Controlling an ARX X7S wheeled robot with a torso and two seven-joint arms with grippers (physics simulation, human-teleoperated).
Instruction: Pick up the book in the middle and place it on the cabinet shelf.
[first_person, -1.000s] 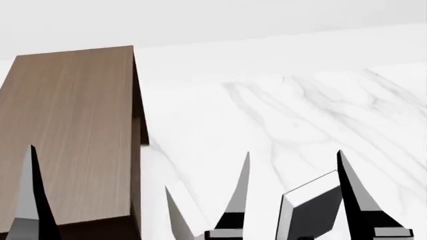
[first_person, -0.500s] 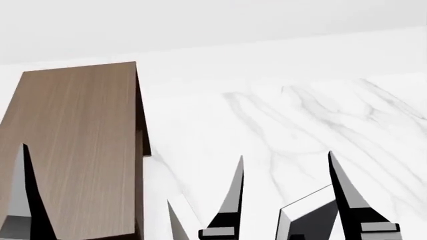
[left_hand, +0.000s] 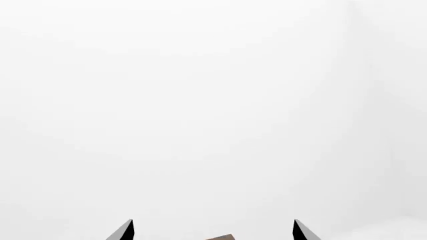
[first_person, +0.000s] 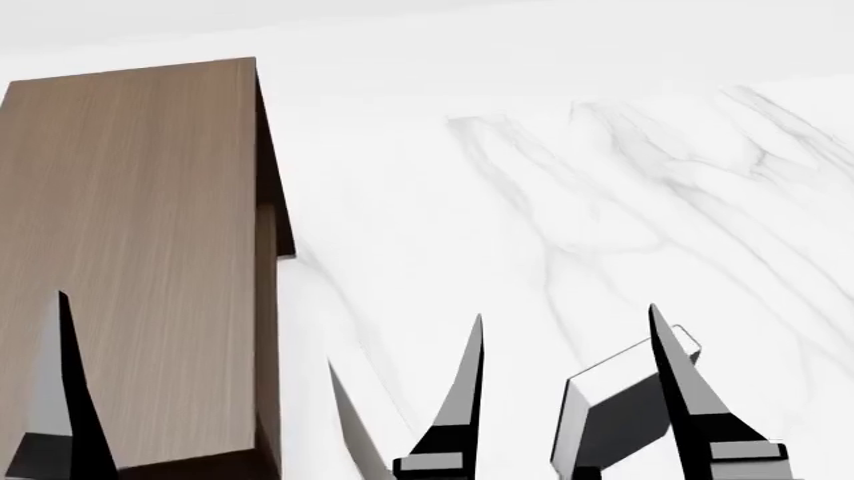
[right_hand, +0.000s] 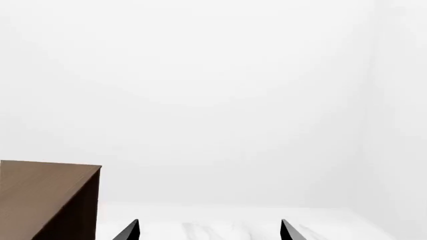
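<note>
Head view shows the book (first_person: 617, 415) on the table beyond the right gripper's (first_person: 561, 345) open fingers, not held; left gripper (first_person: 200, 345) open. White marble table (first_person: 574, 200).

White marble table (first_person: 601, 200) with grey veins.
We see the cabinet shelf (first_person: 134, 250) standing on it at our left, its lighter brown top facing up.

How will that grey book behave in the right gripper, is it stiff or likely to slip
The book looks like a hardcover with crisp flat edges, so probably stiff, not floppy. It stands on the table beyond the right gripper fingers, but it may pivot if held loosely. Its plain cover looks smooth, so it could perhaps be slippery.
</note>
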